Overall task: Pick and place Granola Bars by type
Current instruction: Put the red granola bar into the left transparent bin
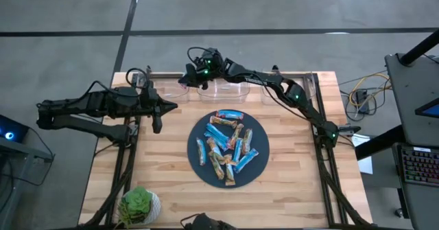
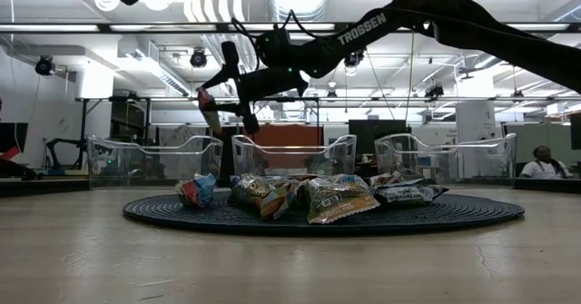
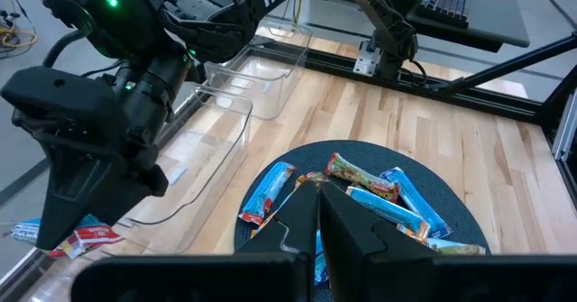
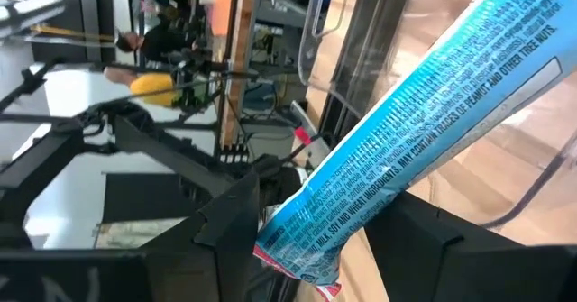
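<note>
Several granola bars [image 1: 226, 147], bright blue, blue with red and white, and brown-tan, lie heaped on a dark round disc [image 1: 199, 163] in the middle of the table. My right gripper [image 2: 218, 91] reaches level across the far edge. It is part open, holding a blue bar [image 4: 424, 122] above the right end of the left clear bin [image 2: 154, 159]. My left gripper [image 1: 168, 108] waits shut at the table's left, above the wood, with nothing in it; its fingers [image 3: 297, 225] point toward the disc. My right gripper pinches the blue bar near one end [image 4: 311, 234] between its two fingers. The fingers come about level from the table's right and lie across the bar. The bar [image 2: 207, 104] is lifted clear and slants, above the bin.
Three clear bins stand in a row along the far edge: left, middle [image 2: 292, 154] and right [image 2: 445, 154]. A potted plant [image 1: 139, 206] sits at the near left corner. Bare wood lies around the disc. A person sits far behind the table [image 2: 543, 161].
</note>
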Controlling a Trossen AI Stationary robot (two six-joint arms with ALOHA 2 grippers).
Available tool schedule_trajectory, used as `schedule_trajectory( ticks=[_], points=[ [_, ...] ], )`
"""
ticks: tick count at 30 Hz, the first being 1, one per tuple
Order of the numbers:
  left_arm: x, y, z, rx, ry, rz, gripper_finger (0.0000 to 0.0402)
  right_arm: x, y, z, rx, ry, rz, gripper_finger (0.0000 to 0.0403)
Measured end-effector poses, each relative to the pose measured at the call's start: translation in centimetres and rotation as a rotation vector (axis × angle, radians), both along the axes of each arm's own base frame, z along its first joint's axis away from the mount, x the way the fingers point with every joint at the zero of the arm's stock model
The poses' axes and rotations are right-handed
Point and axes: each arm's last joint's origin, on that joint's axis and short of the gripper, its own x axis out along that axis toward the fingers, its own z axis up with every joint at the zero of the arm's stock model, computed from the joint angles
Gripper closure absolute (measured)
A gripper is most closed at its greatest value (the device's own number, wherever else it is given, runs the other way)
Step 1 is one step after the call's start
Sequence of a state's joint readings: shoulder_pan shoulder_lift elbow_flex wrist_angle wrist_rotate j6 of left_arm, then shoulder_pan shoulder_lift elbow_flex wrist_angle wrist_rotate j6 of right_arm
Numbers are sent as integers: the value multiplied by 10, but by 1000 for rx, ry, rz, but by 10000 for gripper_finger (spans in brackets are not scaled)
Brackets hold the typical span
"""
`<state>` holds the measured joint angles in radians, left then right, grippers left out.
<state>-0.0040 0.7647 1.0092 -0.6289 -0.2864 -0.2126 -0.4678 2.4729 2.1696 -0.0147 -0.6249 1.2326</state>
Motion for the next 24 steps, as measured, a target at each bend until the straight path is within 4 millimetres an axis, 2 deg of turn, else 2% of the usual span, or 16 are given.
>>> schedule_trajectory(
  ticks=[24],
  points=[
    [0,0,0,-1,0,0,401,-3,-5,4,-4,-57,75,222]
  ],
)
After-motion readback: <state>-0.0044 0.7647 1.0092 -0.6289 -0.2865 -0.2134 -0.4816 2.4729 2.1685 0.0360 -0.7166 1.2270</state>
